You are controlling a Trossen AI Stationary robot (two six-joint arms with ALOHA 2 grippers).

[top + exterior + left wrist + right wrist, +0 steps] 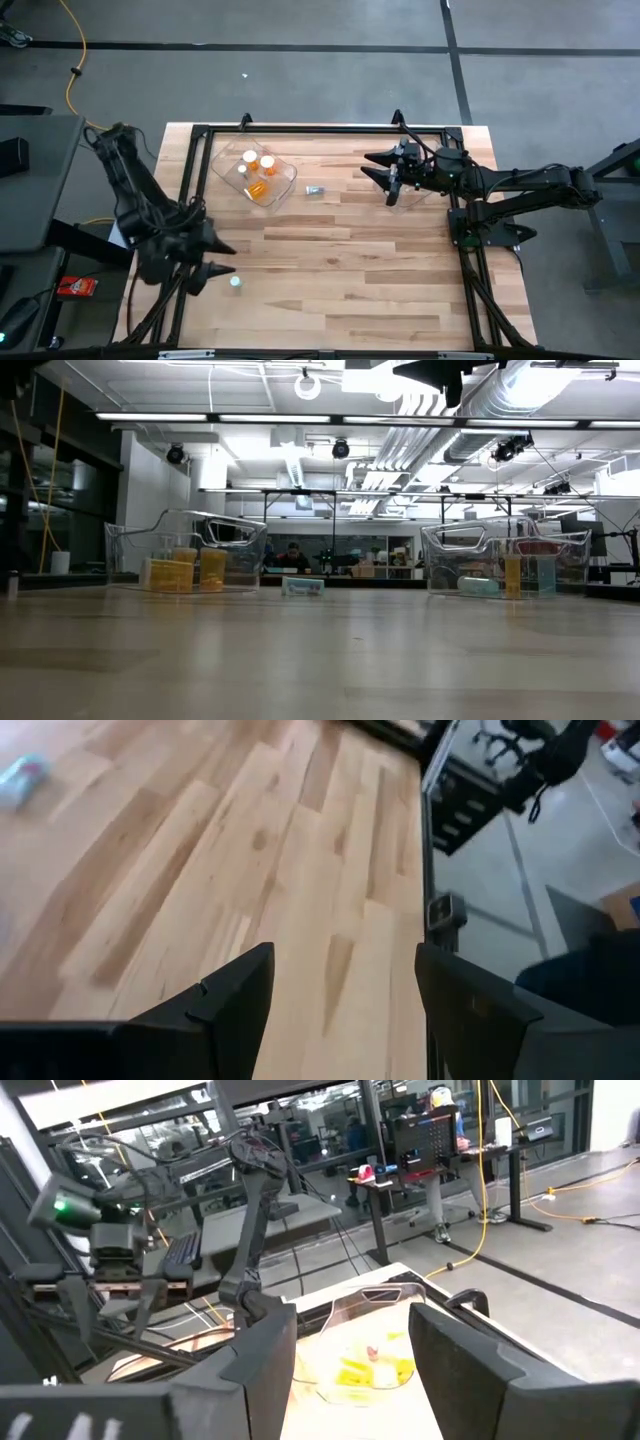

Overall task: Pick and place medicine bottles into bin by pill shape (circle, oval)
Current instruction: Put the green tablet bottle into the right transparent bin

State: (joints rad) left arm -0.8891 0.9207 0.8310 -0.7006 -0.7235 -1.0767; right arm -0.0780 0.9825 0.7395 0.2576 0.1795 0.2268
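Currently the left gripper (222, 262), fingers apart and empty, hangs just beside a pale bottle (236, 283) standing on the desk (340, 260); it should straddle the bottle squarely before closing, while the right gripper (378, 176), also spread, waits over its clear bin (505, 565).

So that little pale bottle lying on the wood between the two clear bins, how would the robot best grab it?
Probably from straight above. The pale bottle lies on its side on the bare table, clear of the left bin, so fingers could drop either side of its round body and close across the middle, not end to end. The right gripper, open, hovers nearest.
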